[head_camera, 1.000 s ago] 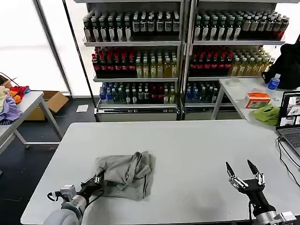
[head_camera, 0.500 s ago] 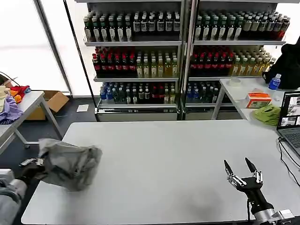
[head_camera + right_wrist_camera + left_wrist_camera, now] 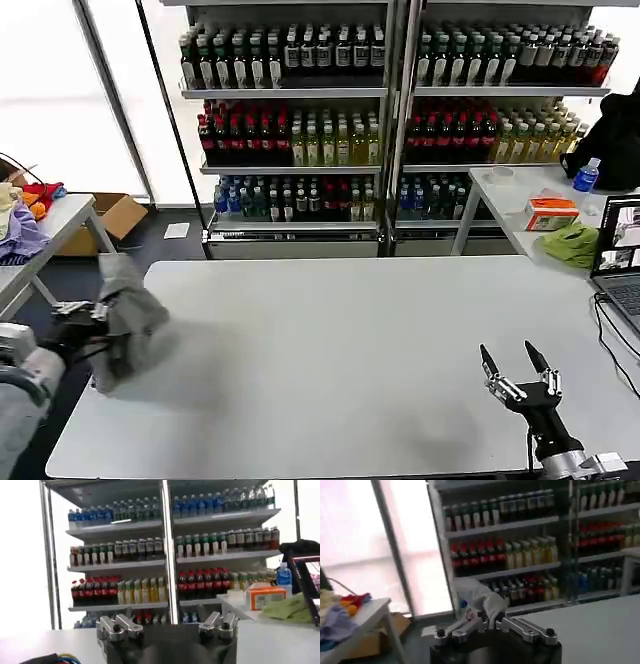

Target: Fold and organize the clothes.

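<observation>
One grey shirt (image 3: 122, 315) lifted off the white table (image 3: 350, 360), at its 9 o'clock edge.
Left gripper (image 3: 88, 318) pinches the soft, crumpled cotton; it hangs bunched, a small coloured print showing in the left wrist view. Right gripper (image 3: 517, 371) at 4 o'clock, dark pointed fingers spread wide, nothing between them.

The shirt (image 3: 125, 315) hangs bunched in the left gripper (image 3: 88, 322) right at the table's (image 3: 350, 360) left edge, up off the surface. The right gripper (image 3: 518, 375) sits way over on the near right of the table, fingers spread. Drink shelves (image 3: 390, 120) stand behind the table, and a laptop (image 3: 620, 255) is at the far right
</observation>
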Robot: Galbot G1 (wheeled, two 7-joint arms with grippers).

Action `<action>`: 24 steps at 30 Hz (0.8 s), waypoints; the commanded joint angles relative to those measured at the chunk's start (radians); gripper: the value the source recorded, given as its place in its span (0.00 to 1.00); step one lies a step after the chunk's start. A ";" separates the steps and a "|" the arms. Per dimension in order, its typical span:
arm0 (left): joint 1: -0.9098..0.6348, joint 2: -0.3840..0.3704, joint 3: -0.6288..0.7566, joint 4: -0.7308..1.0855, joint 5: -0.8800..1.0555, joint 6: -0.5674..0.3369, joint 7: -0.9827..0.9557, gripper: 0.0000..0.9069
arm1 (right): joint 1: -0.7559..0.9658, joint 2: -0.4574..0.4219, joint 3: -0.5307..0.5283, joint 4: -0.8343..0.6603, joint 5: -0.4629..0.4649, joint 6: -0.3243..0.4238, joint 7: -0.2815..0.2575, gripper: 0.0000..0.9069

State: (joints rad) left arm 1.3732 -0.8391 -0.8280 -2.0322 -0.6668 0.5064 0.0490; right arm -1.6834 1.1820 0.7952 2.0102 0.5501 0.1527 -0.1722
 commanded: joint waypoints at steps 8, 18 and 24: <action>-0.392 -0.278 0.962 0.096 -0.126 0.049 -0.232 0.02 | -0.022 0.029 -0.105 0.047 -0.011 -0.075 0.040 1.00; -0.527 -0.460 1.037 0.139 -0.345 0.054 -0.396 1.00 | 0.051 -0.008 -0.253 0.102 0.068 -0.369 0.170 1.00; -0.519 -0.474 0.948 0.066 -0.418 0.029 -0.388 1.00 | 0.190 -0.055 -0.373 0.092 0.226 -0.516 0.262 1.00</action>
State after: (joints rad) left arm 0.9570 -1.1984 0.0607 -1.9306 -0.9158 0.5457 -0.2606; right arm -1.6324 1.1669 0.5864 2.0849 0.6054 -0.1160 -0.0357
